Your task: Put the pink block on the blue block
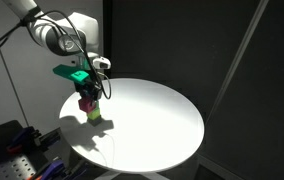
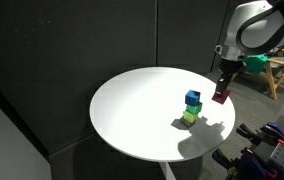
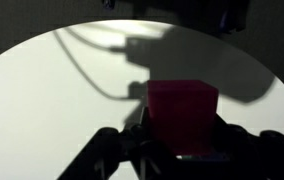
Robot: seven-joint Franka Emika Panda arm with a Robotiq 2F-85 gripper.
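1. Plainly, the gripper point(image 2: 220, 92) clamped the pink block point(image 2: 219, 98), held right of centre in an exterior view.
2. The blue block point(image 2: 192, 98) topped a small stack just to its left on the white table point(image 2: 132, 115).

Arm point(image 1: 54, 35): glossy white, rounded shells, in both exterior views.
Joints: darker grey bands between the shells.
Wrist bracket point(image 1: 75, 73): bright green.
Cable point(image 1: 80, 45): thin, black, looping beside the wrist.
Pincer point(image 2: 221, 92): black; its fingers point(image 3: 110, 152) are dark and blurred in the wrist view.
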